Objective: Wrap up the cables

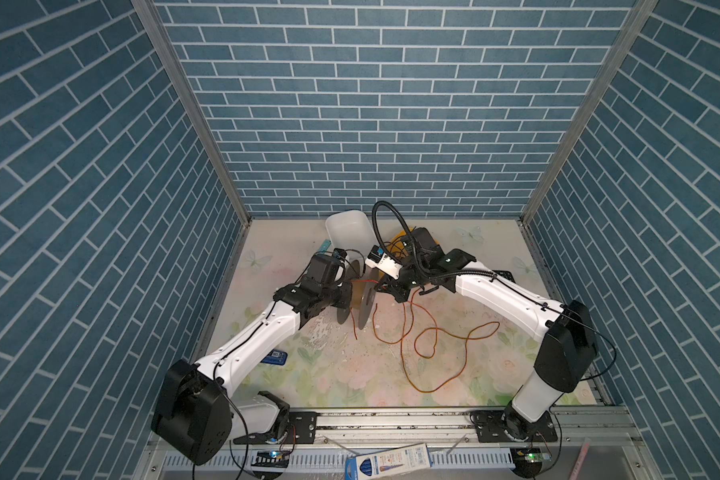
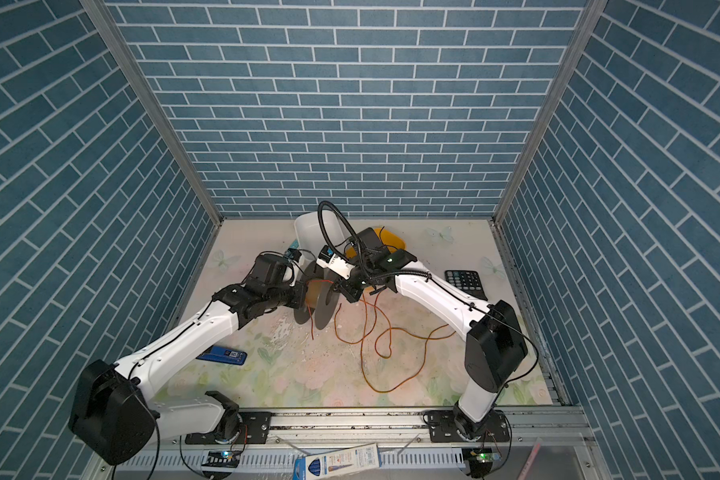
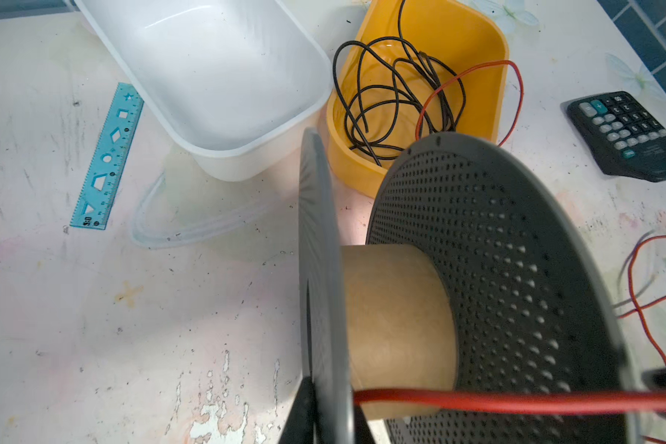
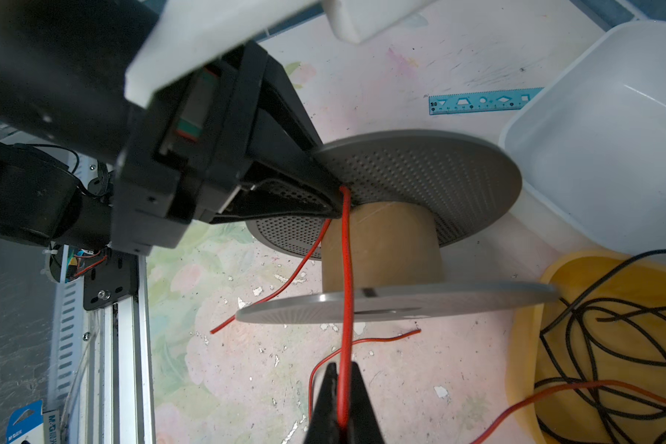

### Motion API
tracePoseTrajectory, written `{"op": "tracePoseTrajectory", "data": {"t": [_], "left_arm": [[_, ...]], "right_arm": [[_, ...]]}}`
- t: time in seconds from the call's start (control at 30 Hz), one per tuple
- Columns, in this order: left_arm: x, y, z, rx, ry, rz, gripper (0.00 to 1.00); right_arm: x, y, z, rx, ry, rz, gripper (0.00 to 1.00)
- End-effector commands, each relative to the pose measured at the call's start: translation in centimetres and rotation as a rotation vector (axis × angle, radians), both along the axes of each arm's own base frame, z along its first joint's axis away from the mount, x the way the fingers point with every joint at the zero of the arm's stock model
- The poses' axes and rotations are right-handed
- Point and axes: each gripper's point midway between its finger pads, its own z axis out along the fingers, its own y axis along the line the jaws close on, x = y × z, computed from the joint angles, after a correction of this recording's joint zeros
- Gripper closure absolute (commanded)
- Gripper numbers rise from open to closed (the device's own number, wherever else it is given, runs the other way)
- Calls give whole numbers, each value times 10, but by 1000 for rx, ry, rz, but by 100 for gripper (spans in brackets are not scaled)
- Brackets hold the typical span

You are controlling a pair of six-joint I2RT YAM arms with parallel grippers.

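right fingers [image 4: 327, 403] pinching orange wire [image 4: 347, 261] taut, left fingers [image 4: 293, 123] clamped on spool flange [image 4: 420, 169], both arms [image 1: 250, 336] [image 1: 504, 295] bent inward

**Little Legible Print**

On the translucent blue ruler [image 3: 106, 157]: a numeral close to "30" at one end, plus tiny scale marks too small to read. On the black calculator [image 3: 627, 134]: a "+" on a teal key; other key marks blurred. On the packet [image 4: 35, 423] by the rail, in the right wrist view: "M&G". On the pen box [image 1: 385, 459] at the front edge and on the white label of the blue item [image 1: 276, 356]: print present, unreadable.
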Motion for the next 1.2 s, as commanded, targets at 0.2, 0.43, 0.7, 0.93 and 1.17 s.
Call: {"op": "tracePoseTrajectory", "data": {"t": [0.2, 0.43, 0.7, 0.93, 1.17], "left_arm": [[-5, 9, 14, 29, -22, 29, 98], [-14, 23, 28, 111, 65, 68, 96], [-11, 27, 52, 153, 99, 79, 100], [-3, 22, 72, 129, 105, 53, 100], [6, 31, 90, 121, 101, 56, 100]], "right_arm": [[7, -6, 4, 9, -20, -33, 84], [7, -11, 20, 25, 3, -94, 35], [-11, -31, 28, 73, 26, -144, 23], [-19, -61, 6, 36, 15, -228, 31], [-31, -83, -5, 61, 40, -318, 41]]}}
